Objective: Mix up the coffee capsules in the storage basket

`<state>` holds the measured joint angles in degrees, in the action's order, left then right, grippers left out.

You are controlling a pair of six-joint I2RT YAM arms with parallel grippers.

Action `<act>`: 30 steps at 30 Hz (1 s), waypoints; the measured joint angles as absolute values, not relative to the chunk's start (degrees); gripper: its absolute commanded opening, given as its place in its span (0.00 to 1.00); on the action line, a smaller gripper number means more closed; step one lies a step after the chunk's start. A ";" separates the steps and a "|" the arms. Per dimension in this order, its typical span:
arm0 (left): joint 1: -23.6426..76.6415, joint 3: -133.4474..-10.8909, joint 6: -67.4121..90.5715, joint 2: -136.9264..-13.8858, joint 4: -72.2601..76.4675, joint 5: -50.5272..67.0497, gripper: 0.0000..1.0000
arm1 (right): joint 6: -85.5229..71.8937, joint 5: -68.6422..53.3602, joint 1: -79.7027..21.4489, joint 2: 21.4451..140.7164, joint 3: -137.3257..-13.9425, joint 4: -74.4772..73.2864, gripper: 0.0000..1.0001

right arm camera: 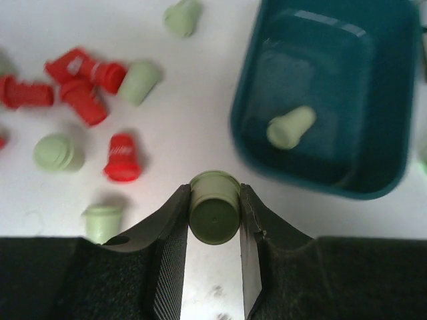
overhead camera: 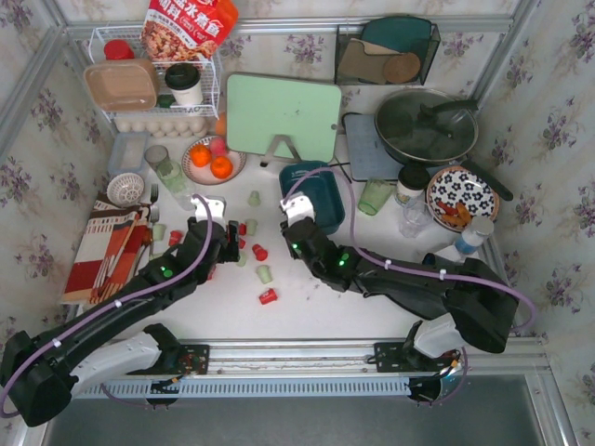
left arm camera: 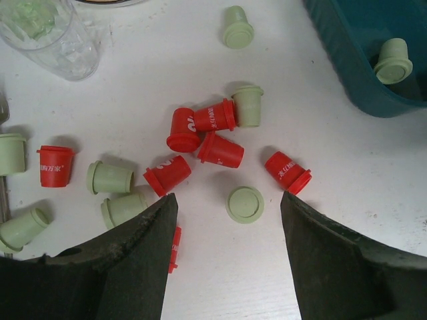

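The teal storage basket (overhead camera: 323, 190) stands at the table's middle and holds one pale green capsule (right arm camera: 290, 127); it also shows in the left wrist view (left arm camera: 353, 67). My right gripper (right arm camera: 213, 191) is shut on a pale green capsule (right arm camera: 213, 208), above the table just left of the basket's near corner (right arm camera: 250, 143). My left gripper (left arm camera: 229, 199) is open and empty, high over the table, with an upright green capsule (left arm camera: 245, 204) on the table below and beyond its fingertips. Several red capsules (left arm camera: 207, 133) and green capsules (left arm camera: 110, 179) lie scattered ahead of it and to its left.
A clear glass (left arm camera: 50, 33) stands at the far left of the capsule patch. A plate of oranges (overhead camera: 212, 160), a green cutting board (overhead camera: 282, 116), a green glass cup (overhead camera: 375, 196), a pan (overhead camera: 426, 125), a patterned bowl (overhead camera: 462, 195) and a striped cloth (overhead camera: 112, 246) surround it.
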<state>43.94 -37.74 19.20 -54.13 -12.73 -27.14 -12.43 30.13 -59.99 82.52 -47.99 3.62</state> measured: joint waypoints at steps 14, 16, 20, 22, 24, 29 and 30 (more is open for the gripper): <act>43.97 -37.34 19.22 -52.66 -12.78 -27.16 0.66 | -6.57 33.45 -45.17 84.97 -46.24 16.49 0.00; 43.97 -37.32 19.22 -52.86 -12.78 -27.16 0.67 | -6.59 32.10 -43.77 86.04 -45.98 17.47 0.00; 43.97 -37.32 19.20 -53.74 -12.78 -27.18 0.67 | -6.96 29.47 -41.85 88.47 -46.09 19.64 0.02; 43.97 -37.32 19.20 -54.28 -12.78 -27.18 0.67 | -6.98 28.36 -41.32 89.97 -46.65 19.79 0.10; 43.97 -37.32 19.20 -54.72 -12.78 -27.18 0.67 | -7.01 27.33 -41.25 91.48 -47.62 19.68 0.22; 43.97 -37.34 19.20 -55.42 -12.78 -27.20 0.67 | -7.53 25.28 -41.30 94.15 -49.84 18.11 0.46; 43.97 -37.34 19.20 -55.46 -12.78 -27.22 0.67 | -7.64 24.95 -41.28 94.24 -50.06 17.50 0.49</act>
<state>43.97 -37.34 19.20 -55.46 -12.78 -27.22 -7.64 24.95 -41.28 94.24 -50.06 17.50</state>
